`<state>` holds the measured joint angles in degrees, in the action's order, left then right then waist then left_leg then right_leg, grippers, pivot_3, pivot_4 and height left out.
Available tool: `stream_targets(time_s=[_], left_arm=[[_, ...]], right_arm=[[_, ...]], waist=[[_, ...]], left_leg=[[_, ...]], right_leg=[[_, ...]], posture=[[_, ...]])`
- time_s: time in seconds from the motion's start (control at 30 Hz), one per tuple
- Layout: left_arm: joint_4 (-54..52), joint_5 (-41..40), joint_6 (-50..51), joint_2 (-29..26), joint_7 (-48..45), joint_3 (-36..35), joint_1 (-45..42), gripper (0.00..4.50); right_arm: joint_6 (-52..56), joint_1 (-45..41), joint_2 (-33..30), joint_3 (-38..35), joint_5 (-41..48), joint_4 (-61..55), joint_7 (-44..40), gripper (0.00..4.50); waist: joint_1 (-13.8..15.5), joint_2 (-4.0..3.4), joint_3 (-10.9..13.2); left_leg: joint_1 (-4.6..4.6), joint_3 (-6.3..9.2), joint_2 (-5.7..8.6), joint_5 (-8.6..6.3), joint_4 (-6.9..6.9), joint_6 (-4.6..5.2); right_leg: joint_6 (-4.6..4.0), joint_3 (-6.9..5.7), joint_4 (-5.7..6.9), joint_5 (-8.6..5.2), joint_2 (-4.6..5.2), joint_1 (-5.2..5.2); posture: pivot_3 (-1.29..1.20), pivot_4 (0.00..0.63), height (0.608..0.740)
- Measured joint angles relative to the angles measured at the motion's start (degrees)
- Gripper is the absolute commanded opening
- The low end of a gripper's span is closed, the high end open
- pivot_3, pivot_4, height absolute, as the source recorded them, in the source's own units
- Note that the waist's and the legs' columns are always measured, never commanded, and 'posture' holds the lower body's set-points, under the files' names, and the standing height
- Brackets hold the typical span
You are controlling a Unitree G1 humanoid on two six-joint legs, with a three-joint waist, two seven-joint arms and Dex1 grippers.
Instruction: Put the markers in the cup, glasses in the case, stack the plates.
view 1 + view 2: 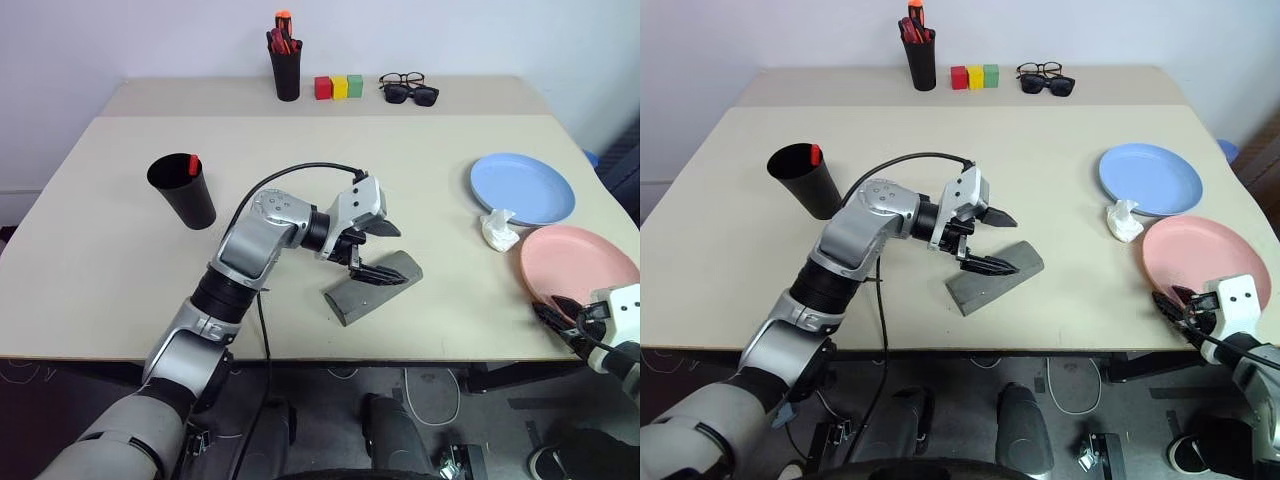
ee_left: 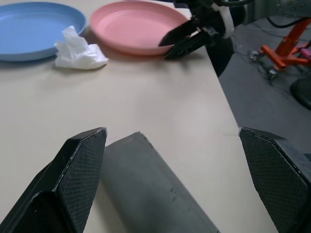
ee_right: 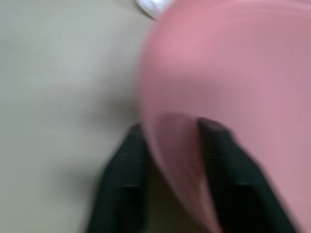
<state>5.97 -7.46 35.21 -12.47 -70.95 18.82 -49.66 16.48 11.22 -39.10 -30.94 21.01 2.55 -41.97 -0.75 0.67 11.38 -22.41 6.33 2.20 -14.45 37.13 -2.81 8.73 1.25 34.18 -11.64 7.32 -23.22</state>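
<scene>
The grey case (image 1: 375, 288) lies closed on the table near the front edge. My left gripper (image 1: 392, 255) hovers just over it, open, nothing between its fingers (image 2: 82, 165). My right gripper (image 1: 553, 312) is closing on the near rim of the pink plate (image 1: 575, 262), one finger (image 3: 121, 179) on each side of the rim. The blue plate (image 1: 522, 188) rests flat behind the pink one. A red-capped marker (image 1: 193, 165) stands in the black cup (image 1: 185, 190) on the left. The wire-framed glasses (image 1: 402, 79) lie at the far edge.
A crumpled white tissue (image 1: 498, 230) lies between the two plates. At the back stand a black holder with red and orange pens (image 1: 285, 62), three coloured blocks (image 1: 339, 87) and black sunglasses (image 1: 412, 95). The table's front edge runs just before the case.
</scene>
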Motion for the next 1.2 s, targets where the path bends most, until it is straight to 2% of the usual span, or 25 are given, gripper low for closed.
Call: stream_targets(time_s=[0.33,0.47,0.53,0.73,0.87,0.93,1.07,1.17,1.2], left_arm=[[0.0,-2.2,0.4,-0.8,0.8,1.3,0.0,4.50],[-0.1,-3.1,0.7,-0.8,1.7,1.8,0.0,4.50],[-0.2,-3.3,1.0,-0.7,2.7,2.0,0.0,4.50],[-1.4,-3.6,2.7,-1.1,6.2,1.9,1.2,4.50],[-4.8,-4.7,6.2,-2.0,10.3,0.5,5.0,4.50],[-6.5,-5.3,7.7,-2.2,11.8,0.2,5.9,4.50],[-10.7,-6.6,10.9,-3.4,14.9,-0.6,8.0,4.50],[-11.8,-7.3,12.4,-4.2,16.5,-1.5,9.2,4.50],[-11.9,-7.7,12.9,-4.5,17.0,-1.7,9.2,4.50]], right_arm=[[-3.4,-1.4,-0.9,0.7,-3.1,-1.5,3.2,0.04],[-6.9,-7.7,-4.4,2.8,-6.9,0.1,4.5,0.04],[-10.1,-13.8,-6.7,5.3,-9.2,3.5,4.4,0.04],[-21.5,-30.4,-9.1,15.4,-15.9,22.4,2.4,0.04],[-30.4,-46.2,-9.0,22.6,-22.7,45.3,3.9,0.04],[-33.4,-50.9,-9.0,24.2,-24.6,52.0,5.2,0.04],[-38.3,-58.7,-8.9,27.2,-28.7,63.1,9.4,1.44],[-40.1,-61.1,-8.6,27.9,-29.6,66.4,10.9,3.09],[-40.8,-61.6,-8.5,27.9,-29.7,66.8,11.2,3.49]], waist=[[-0.1,0.03,0.0],[-0.5,-0.06,0.0],[-0.5,-0.07,0.0],[-0.2,-0.05,0.0],[-0.6,-0.16,0.1],[-0.6,-0.15,0.1],[-0.6,-0.16,0.1],[-0.6,-0.16,0.1],[-0.6,-0.16,0.1]], left_leg=[[0.00,-0.02,0.01,0.00,0.03,0.00],[0.03,-0.07,0.00,0.00,0.04,0.00],[0.04,-0.07,0.00,0.01,0.03,0.00],[0.02,-0.02,0.00,0.01,-0.05,-0.01],[0.00,-0.12,0.04,0.02,-0.04,-0.02],[0.00,-0.07,0.03,0.03,-0.09,-0.03],[0.01,-0.08,0.03,0.04,-0.09,-0.05],[0.00,-0.08,0.04,0.06,-0.08,-0.08],[0.00,-0.08,0.04,0.07,-0.08,-0.10]], right_leg=[[-0.02,0.02,-0.04,-0.01,0.00,0.02],[-0.07,0.05,-0.02,-0.03,0.00,0.00],[-0.06,0.05,-0.01,-0.03,0.00,0.01],[0.01,0.04,-0.03,0.01,-0.02,-0.01],[0.01,0.14,-0.06,0.02,0.01,-0.07],[0.01,0.13,-0.03,0.02,-0.01,-0.09],[0.00,0.14,-0.04,0.02,-0.01,-0.08],[0.00,0.15,-0.04,0.03,-0.01,-0.07],[0.00,0.15,-0.04,0.03,-0.01,-0.07]], posture=[[0.00,0.150,0.739],[0.00,0.150,0.739],[0.00,0.150,0.739],[0.00,0.150,0.739],[0.00,0.150,0.739],[0.00,0.150,0.739],[0.00,0.150,0.739],[0.00,0.150,0.739],[0.00,0.150,0.739]])
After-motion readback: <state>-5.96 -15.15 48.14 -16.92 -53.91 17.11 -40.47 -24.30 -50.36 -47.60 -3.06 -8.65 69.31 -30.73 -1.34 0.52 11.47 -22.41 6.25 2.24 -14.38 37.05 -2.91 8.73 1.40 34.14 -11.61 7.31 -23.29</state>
